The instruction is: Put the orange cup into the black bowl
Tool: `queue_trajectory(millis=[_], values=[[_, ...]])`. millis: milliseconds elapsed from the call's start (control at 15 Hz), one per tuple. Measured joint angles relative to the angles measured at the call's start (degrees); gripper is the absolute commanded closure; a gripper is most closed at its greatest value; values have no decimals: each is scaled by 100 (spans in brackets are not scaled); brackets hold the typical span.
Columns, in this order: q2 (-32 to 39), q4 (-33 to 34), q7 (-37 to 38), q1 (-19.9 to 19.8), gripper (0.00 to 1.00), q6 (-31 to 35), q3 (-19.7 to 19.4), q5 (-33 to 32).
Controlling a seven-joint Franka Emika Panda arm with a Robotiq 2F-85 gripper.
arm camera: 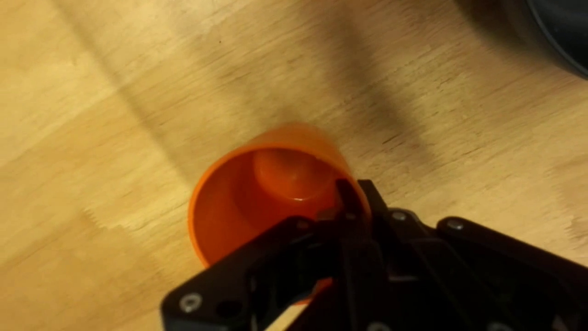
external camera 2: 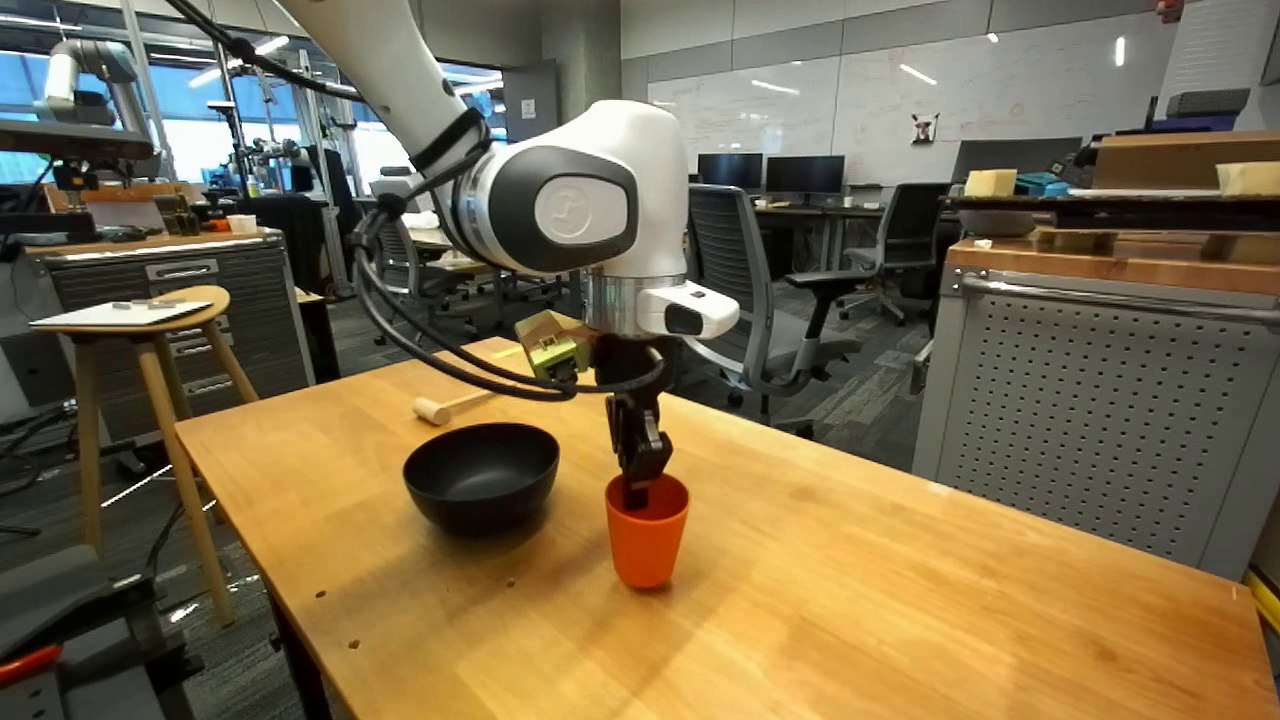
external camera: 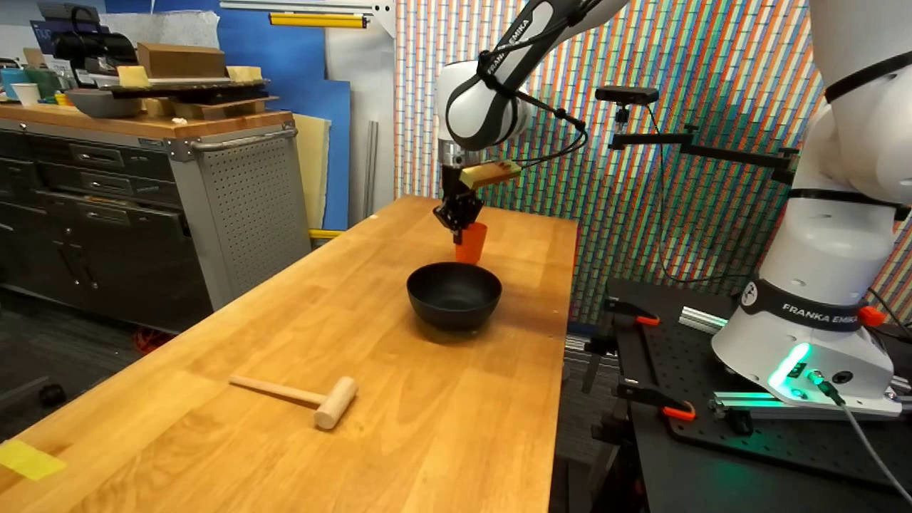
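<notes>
The orange cup [external camera: 473,246] is upright on the wooden table, beside the black bowl [external camera: 454,306]. My gripper [external camera 2: 637,494] points down at the cup [external camera 2: 645,550]. In the wrist view, my gripper [arm camera: 354,186] is shut on the cup's wall, with one finger inside the cup [arm camera: 216,207] and one outside. I cannot tell whether the cup's base touches the table. The bowl [external camera 2: 480,510] stands upright a short way from the cup. Only part of the bowl [arm camera: 567,27] shows at the top right of the wrist view.
A wooden mallet [external camera: 335,404] lies on the table beyond the bowl, and it also shows in an exterior view [external camera 2: 432,410]. Yellow tape [external camera: 30,459] is stuck near a table corner. A cable loop [external camera 2: 480,375] hangs from the arm above the bowl's side.
</notes>
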Motion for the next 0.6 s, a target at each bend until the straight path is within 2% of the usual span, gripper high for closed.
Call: queue_trajectory(millis=[333, 600], values=[[-339, -52, 6, 31, 94, -2, -25, -8], [-918, -432, 125, 318, 95, -22, -11, -94]])
